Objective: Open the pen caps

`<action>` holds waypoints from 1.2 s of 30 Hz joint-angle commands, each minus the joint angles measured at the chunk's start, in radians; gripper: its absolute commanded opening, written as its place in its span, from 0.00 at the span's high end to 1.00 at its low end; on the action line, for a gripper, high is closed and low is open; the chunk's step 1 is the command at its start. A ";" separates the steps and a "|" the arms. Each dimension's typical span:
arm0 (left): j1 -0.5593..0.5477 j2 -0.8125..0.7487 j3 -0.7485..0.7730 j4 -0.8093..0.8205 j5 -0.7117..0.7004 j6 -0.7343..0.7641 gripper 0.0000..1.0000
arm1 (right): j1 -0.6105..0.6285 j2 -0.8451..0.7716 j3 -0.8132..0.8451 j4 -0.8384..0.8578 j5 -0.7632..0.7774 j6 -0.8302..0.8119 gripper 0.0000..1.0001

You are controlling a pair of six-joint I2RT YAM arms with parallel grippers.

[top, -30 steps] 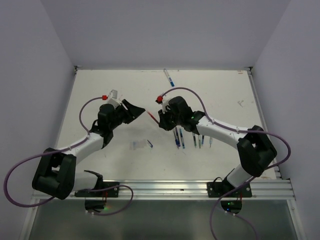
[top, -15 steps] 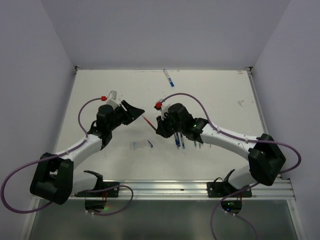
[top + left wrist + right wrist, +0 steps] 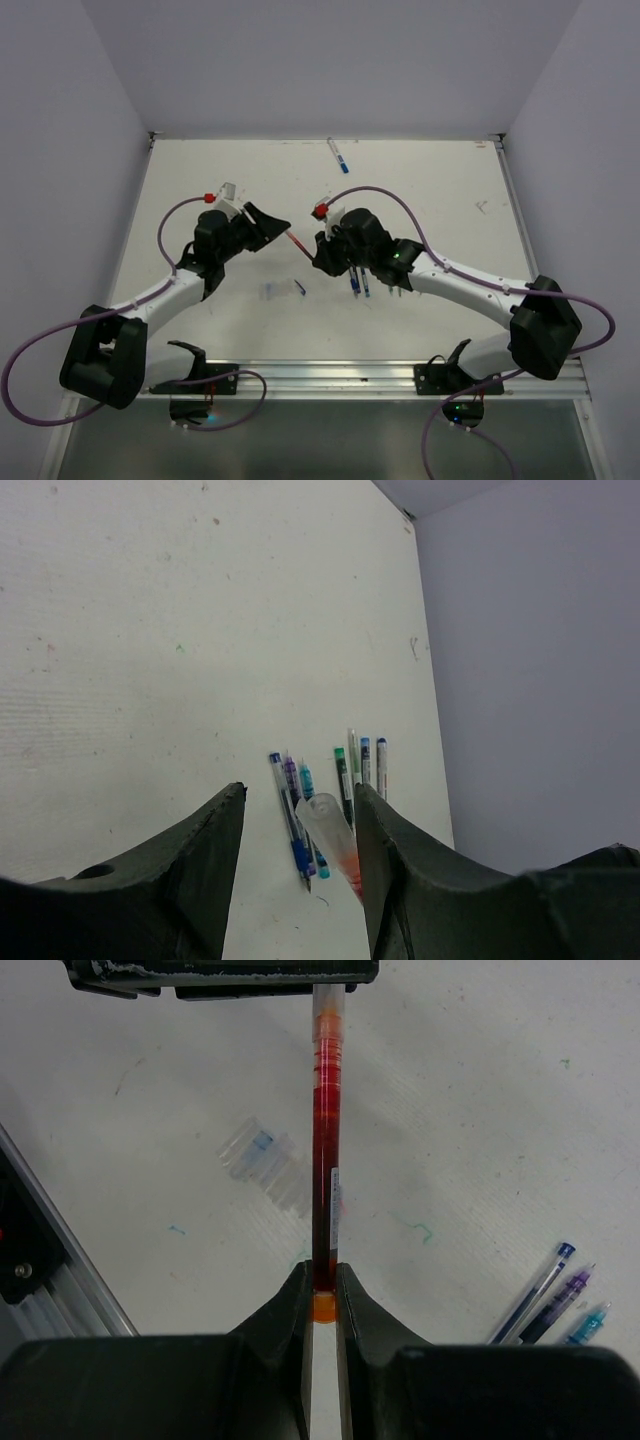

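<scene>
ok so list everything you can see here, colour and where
red pen: one, red ink in a clear barrel, held off the table between the two arms
row of pens: about seven, blue, purple, teal and green, side by side on the table by the right arm
lone pen: one, whitish with a blue end, near the table's far edge
loose caps: small cluster, clear with a bit of blue, on the table under the red pen; number unclear
table: one, white
rail: one, silver, near edge
cables: two, purple, one along each arm
left fingers: two, black, apart around the red pen's capped end
right fingers: two, black, shut on its other end
</scene>
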 commanded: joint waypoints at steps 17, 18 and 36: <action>-0.022 0.015 -0.049 0.145 0.071 -0.047 1.00 | 0.029 0.072 0.066 0.070 0.043 0.037 0.69; -0.022 0.015 -0.058 0.153 0.079 -0.048 1.00 | 0.029 0.080 0.075 0.073 0.044 0.040 0.67; -0.022 0.023 -0.070 0.285 0.125 -0.103 1.00 | 0.045 0.264 0.172 0.112 -0.006 0.064 1.00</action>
